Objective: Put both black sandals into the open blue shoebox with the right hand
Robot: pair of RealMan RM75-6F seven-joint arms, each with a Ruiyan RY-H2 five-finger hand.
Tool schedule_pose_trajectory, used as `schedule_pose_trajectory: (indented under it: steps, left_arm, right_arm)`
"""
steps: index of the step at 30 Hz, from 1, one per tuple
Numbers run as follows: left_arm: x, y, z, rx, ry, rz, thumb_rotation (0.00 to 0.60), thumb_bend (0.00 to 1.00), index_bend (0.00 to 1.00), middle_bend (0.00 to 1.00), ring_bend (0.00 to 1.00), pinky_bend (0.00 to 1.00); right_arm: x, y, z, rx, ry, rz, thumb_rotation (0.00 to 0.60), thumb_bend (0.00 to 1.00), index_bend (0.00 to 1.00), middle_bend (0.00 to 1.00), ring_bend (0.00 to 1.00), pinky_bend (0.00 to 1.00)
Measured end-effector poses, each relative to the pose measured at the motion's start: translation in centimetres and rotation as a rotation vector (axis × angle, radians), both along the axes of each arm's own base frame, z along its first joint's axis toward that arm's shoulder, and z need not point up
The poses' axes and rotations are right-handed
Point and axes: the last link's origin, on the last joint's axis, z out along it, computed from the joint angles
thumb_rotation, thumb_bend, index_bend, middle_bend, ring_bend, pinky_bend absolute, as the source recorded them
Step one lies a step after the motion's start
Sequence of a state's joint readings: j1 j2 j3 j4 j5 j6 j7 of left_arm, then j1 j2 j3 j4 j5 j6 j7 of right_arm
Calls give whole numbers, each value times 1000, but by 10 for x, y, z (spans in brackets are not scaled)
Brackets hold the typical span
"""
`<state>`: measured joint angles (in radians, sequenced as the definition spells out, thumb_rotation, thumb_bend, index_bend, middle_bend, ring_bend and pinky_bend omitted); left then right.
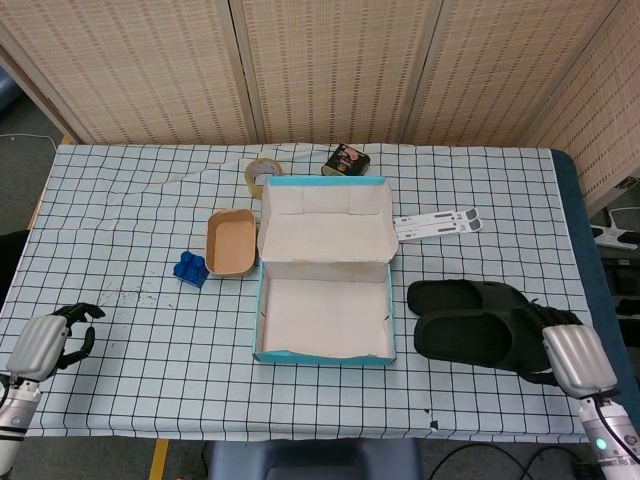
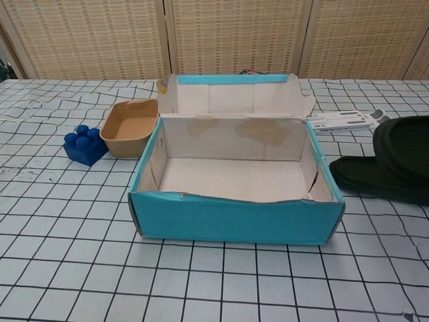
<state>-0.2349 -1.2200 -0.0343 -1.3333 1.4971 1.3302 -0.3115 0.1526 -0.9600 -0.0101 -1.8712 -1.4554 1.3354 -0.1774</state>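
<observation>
Open blue shoebox (image 1: 325, 318) sits mid-table w/ nothing inside, far sandal (image 1: 455, 295) flat on the cloth just right of it, near sandal (image 1: 470, 338) lifted above it, gripped at its heel end by right hand (image 1: 572, 352), while left hand (image 1: 45, 340) (fingers curled, holding nothing) hovers at table's left edge.

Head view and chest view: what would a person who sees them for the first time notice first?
The open blue shoebox in the middle of the checked table, lid folded back, nothing visible inside. To its right, the right hand holds one black sandal raised, overlapping the other sandal lying on the table. Left of the box sit a tan tray and a blue block.
</observation>
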Motion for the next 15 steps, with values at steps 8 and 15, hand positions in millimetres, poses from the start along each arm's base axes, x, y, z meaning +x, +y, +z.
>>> schedule_pose_trajectory:
  steps: [8, 15]
  left_arm:
    - [0, 0, -1, -6, 2, 2, 600, 580, 389, 375, 393, 550]
    - [0, 0, 0, -7, 1, 0, 600, 580, 389, 375, 393, 550]
  right_arm:
    - [60, -28, -5, 32, -34, 159, 600, 0, 590, 461, 365, 403]
    - [103, -50, -33, 142, 5, 241, 600, 0, 590, 461, 365, 403]
